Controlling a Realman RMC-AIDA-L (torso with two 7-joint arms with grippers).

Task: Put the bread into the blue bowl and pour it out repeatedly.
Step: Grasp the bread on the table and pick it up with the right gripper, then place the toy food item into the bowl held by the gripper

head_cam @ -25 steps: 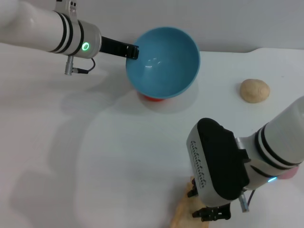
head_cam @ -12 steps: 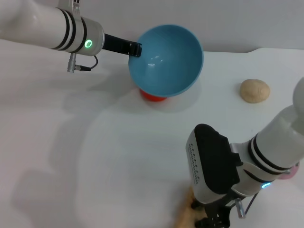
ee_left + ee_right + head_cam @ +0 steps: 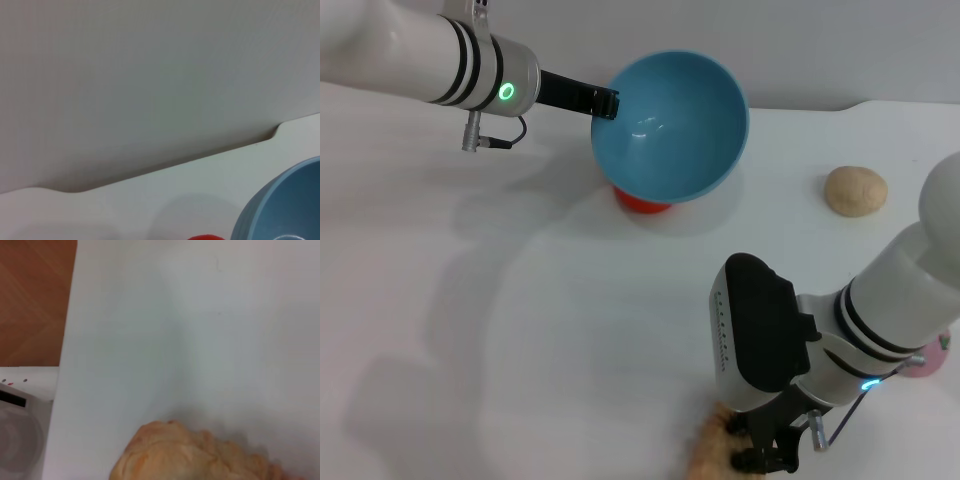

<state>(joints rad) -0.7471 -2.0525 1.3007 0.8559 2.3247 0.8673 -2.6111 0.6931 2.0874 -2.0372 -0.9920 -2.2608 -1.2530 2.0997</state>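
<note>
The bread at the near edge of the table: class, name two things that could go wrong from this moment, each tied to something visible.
1. The bread lies at the near table edge under the right gripper; a poor grasp could push it off toward the floor seen in the right wrist view.
2. The left gripper holds the blue bowl tilted by its rim; it might slip, or the bread could slide out when dropped in.

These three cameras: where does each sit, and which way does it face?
Head view: above, looking down at the table; shows both arms, left end effector on the blue bowl.
Left wrist view: faces the wall; no robot parts; shares the blue bowl.
Right wrist view: looks down at the bread; no robot parts; shares the bread.
</note>
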